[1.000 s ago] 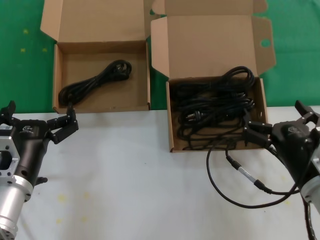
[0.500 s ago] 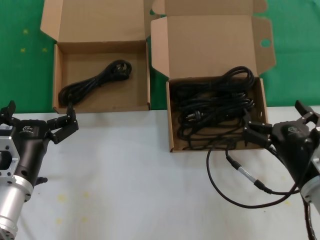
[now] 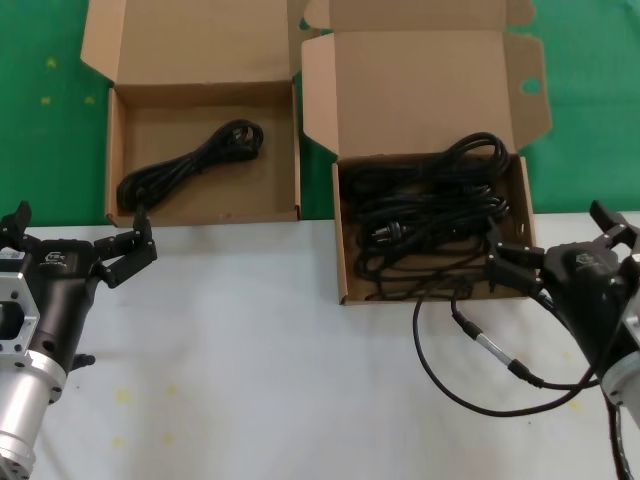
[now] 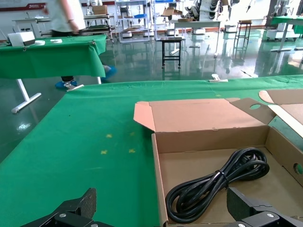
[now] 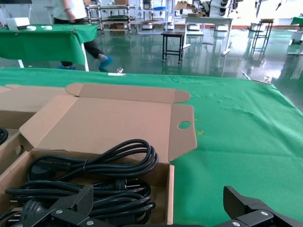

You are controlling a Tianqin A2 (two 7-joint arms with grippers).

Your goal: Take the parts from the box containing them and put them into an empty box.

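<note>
Two open cardboard boxes at the far edge of the white table [image 3: 250, 350], with both arms low at the near side. The right gripper [image 3: 560, 245] hovers just beside the near right corner of the box with the holed lid flap [image 3: 345, 240], its fingers [image 3: 512, 258] spread wide and holding nothing; the nearer finger tips sit beside the box wall, and whether they touch it cannot be told. Inside that box lie the black power cords [image 3: 430, 215], piled in long bundles, just ahead of the open fingers. A thin black cable with a silver connector [image 3: 490, 348] loops over the table in front of the box. The left gripper [image 3: 75, 240] rests near the wider box [image 3: 115, 150], fingers likewise apart and empty; one wound cord [image 3: 190, 165] already lies diagonally in this box, beyond the fingers.
</note>
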